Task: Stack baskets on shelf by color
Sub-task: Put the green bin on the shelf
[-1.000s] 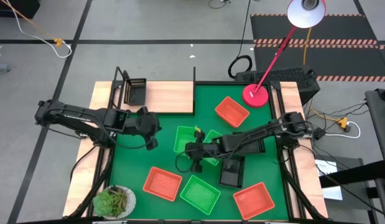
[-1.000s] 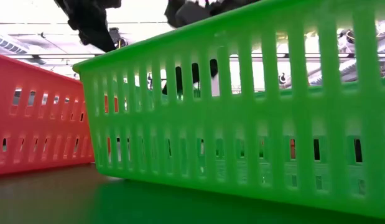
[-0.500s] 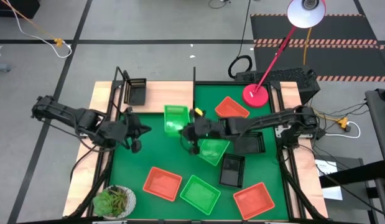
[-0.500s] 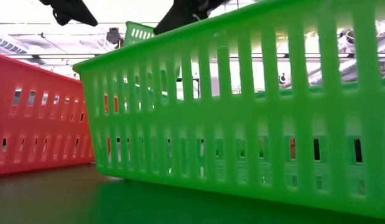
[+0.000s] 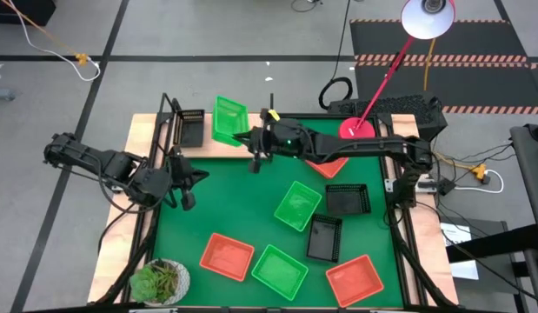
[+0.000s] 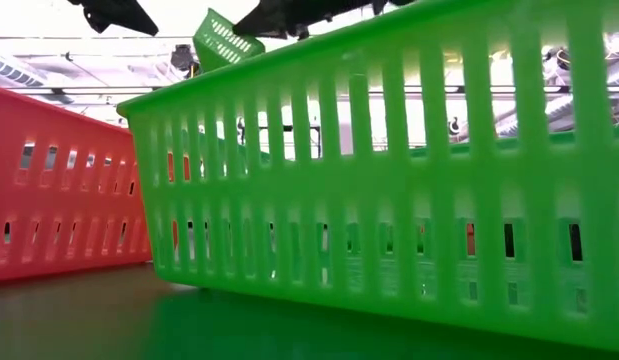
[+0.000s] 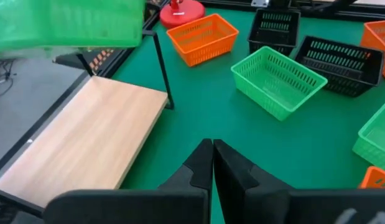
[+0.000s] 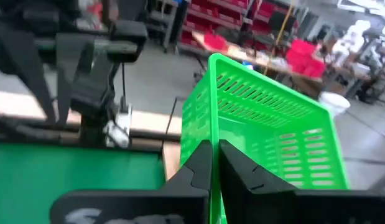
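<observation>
Lifted since the last frame, green plastic mesh basket (image 5: 229, 120) now hangs tilted over light-wood shelf board (image 5: 238, 139), right gripper (image 5: 254, 139) clenched on its rim. Right wrist view shows fingers (image 8: 198, 163) pinching the wall; high view hides that. Left gripper (image 5: 187, 178) clenched empty over green mat (image 5: 225, 209). Black mesh basket (image 5: 191, 128) sits on shelf's left end.

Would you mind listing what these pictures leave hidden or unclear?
- Low view: a near green basket fills the frame, hiding the shelf and most of the table.
- High view: how many baskets sit in the black basket on the shelf is too small to tell.
- Right wrist view: the right gripper hides part of the held green basket.
</observation>
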